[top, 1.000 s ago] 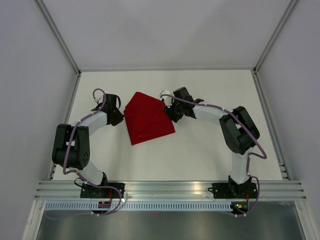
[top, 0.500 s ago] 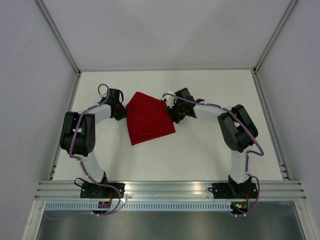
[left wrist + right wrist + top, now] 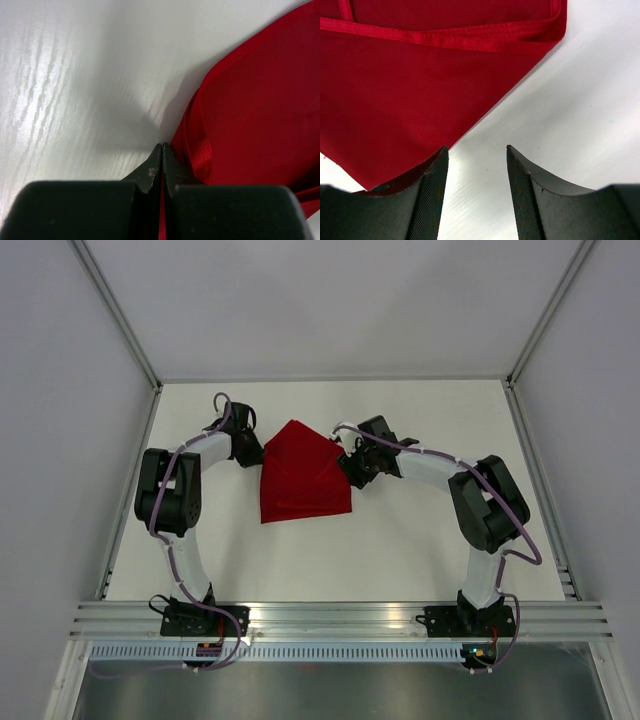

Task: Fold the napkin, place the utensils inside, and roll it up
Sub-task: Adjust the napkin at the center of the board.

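Observation:
The red napkin (image 3: 305, 485) lies partly folded in the middle of the white table (image 3: 420, 540), its point toward the far side. My left gripper (image 3: 260, 450) is at the napkin's far left edge, shut, with a sliver of red cloth pinched between its fingertips (image 3: 156, 165). In the left wrist view the napkin (image 3: 260, 115) bunches up just right of the tips. My right gripper (image 3: 348, 468) sits at the napkin's right edge, open, with bare table between its fingers (image 3: 434, 190); the napkin (image 3: 410, 100) lies just beyond the left finger. There are no utensils on the table.
Grey enclosure walls with metal corner posts (image 3: 130, 330) ring the table. An aluminium rail (image 3: 340, 620) runs along the near edge, where both arm bases are bolted.
My left gripper has moved away from the bases and to the right with the napkin's edge in it, pulling the cloth into a narrower, more folded shape. The right gripper shifted only slightly.

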### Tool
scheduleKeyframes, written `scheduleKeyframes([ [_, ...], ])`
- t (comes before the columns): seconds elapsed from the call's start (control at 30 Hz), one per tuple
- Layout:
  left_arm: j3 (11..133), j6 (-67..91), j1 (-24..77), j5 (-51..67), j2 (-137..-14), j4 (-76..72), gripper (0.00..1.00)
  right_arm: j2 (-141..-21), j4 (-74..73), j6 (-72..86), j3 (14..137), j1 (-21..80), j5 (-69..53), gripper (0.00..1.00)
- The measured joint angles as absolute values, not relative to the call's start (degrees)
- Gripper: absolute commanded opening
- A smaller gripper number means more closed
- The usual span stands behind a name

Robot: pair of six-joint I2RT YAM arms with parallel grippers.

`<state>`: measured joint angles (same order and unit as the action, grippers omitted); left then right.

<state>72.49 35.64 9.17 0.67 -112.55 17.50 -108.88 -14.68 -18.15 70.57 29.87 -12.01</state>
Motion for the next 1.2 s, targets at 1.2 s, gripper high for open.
scheduleKeyframes([
  [1.2,78.5,30.41,9.89,6.42,-116.33,21.58,0.18,-121.99,-18.94,-14.41,87.07,33.67,-16.36,0.54],
])
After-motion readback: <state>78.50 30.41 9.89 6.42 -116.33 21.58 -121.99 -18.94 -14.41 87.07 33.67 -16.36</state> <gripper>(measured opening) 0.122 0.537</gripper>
